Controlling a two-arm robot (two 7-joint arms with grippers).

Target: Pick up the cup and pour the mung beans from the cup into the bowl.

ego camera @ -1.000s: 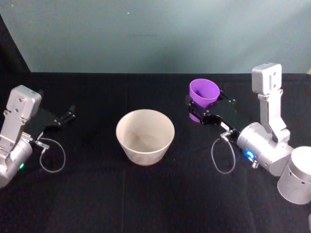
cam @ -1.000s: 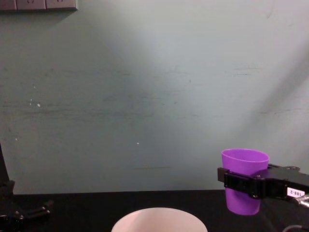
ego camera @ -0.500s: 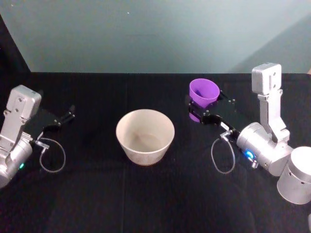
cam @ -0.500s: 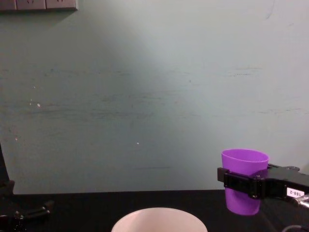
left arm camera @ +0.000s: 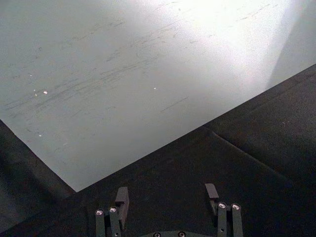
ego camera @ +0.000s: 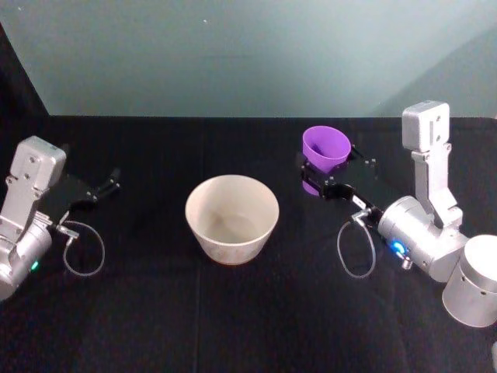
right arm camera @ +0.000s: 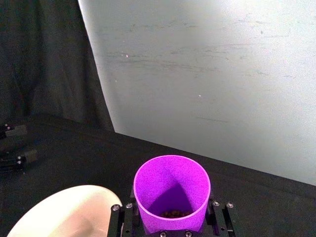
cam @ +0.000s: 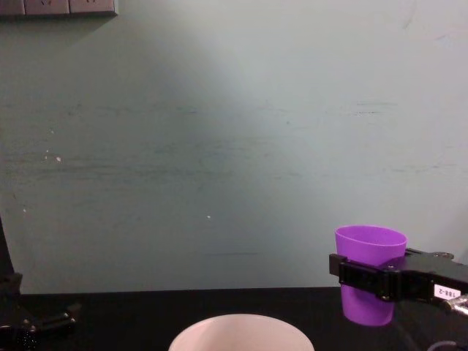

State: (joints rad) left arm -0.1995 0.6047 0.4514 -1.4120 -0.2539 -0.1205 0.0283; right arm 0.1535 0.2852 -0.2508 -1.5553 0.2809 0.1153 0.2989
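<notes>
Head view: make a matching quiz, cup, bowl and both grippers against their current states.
1. cup
2. bowl
3. left gripper
4. right gripper

A. open, holding nothing
B. upright, beans at its bottom
C. shut around the cup
D. between the two arms, nothing poured in yet

Pairs: 1-B, 2-D, 3-A, 4-C

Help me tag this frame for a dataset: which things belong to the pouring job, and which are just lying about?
Job in hand:
- purple cup, upright in the shut right gripper
- mung beans in the cup's bottom
- white bowl, on the cup's left

Lying about:
- left gripper, open and parked at the left of the black table
- wall sockets
</notes>
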